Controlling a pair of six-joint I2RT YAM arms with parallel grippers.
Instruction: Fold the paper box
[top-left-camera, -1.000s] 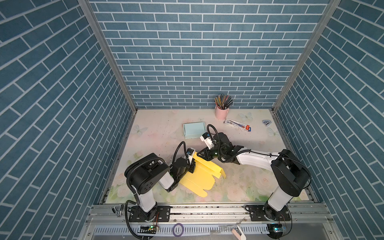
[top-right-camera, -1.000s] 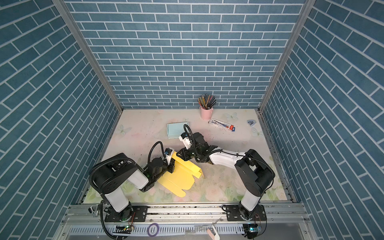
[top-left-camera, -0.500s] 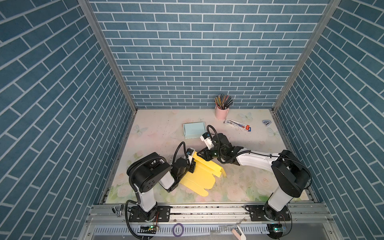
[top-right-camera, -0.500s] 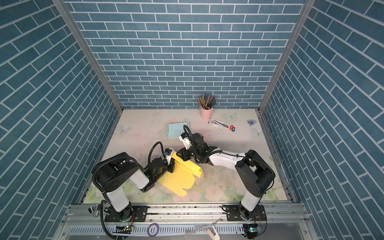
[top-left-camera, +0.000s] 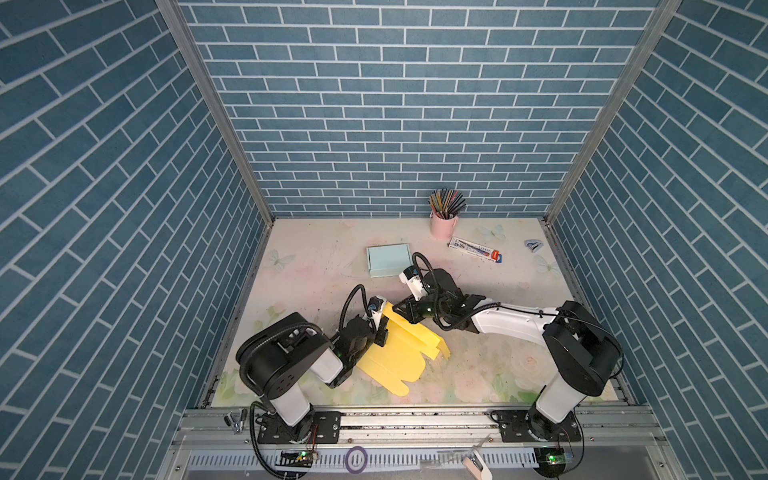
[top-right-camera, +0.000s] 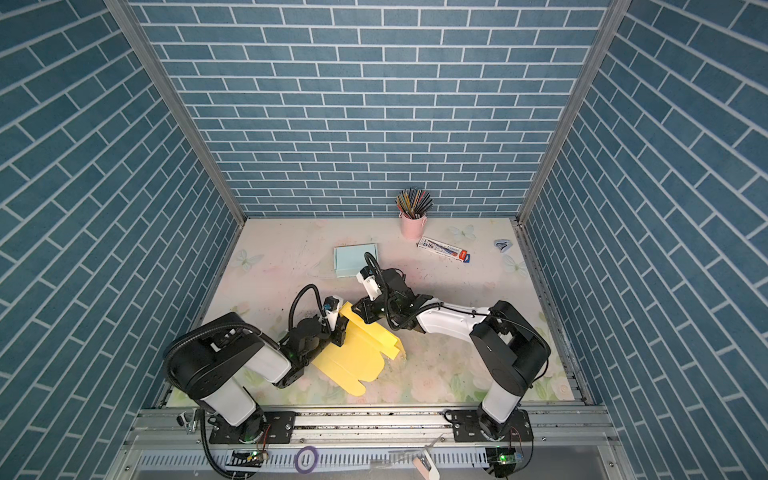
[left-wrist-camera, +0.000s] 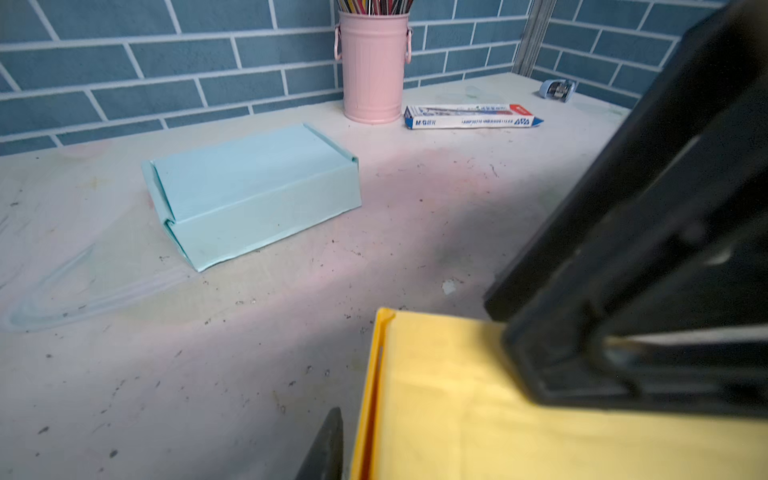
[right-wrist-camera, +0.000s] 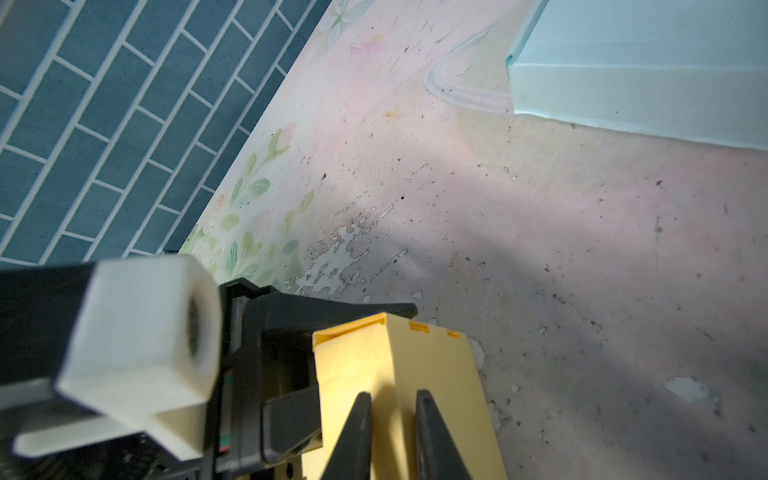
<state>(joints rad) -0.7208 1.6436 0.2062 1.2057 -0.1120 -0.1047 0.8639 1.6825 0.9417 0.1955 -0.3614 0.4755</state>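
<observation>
Scarcely anything has shifted: left gripper (top-left-camera: 384, 329) stands spread around an upturned corner of the partly folded yellow paper box (top-left-camera: 397, 359), right gripper (right-wrist-camera: 392, 395) pinching its wall just beside.

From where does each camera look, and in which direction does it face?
Top views: high over the front, looking down on the table; left arm, right arm, left gripper and right gripper at the yellow paper box.
Left wrist: low on left arm, facing the back wall, blue box, pink cup; own fingertip, plus right gripper.
Right wrist: low on right arm, facing the left wall; own fingers pinching the yellow paper box, plus left gripper.
Shared: both wrist views show blue box and yellow paper box.
</observation>
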